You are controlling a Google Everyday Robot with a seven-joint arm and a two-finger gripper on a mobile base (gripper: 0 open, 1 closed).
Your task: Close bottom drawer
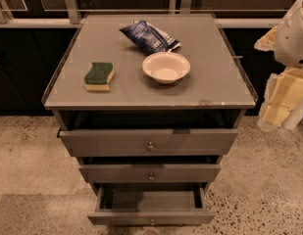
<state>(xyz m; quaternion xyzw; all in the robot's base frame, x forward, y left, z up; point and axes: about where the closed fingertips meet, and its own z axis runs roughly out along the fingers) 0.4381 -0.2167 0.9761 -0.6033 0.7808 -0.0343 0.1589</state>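
The grey cabinet [151, 97] has three drawers, each with a small round metal knob. The bottom drawer [151, 217] is pulled out well beyond the other two, and its empty inside [151, 199] shows from above. Its knob [151, 222] sits at the centre of the narrow front panel, near the lower edge of the view. The middle drawer [150, 173] and the top drawer [149, 142] stand slightly out. My gripper [277, 116], white and pale yellow, hangs at the right edge of the view, beside the cabinet's top right corner and well above and to the right of the bottom drawer.
On the cabinet top lie a green and yellow sponge [99, 76], a white bowl [166, 66] and a blue snack bag [149, 36]. Speckled floor [28, 160] surrounds the cabinet. Dark cabinets and a rail run along the back.
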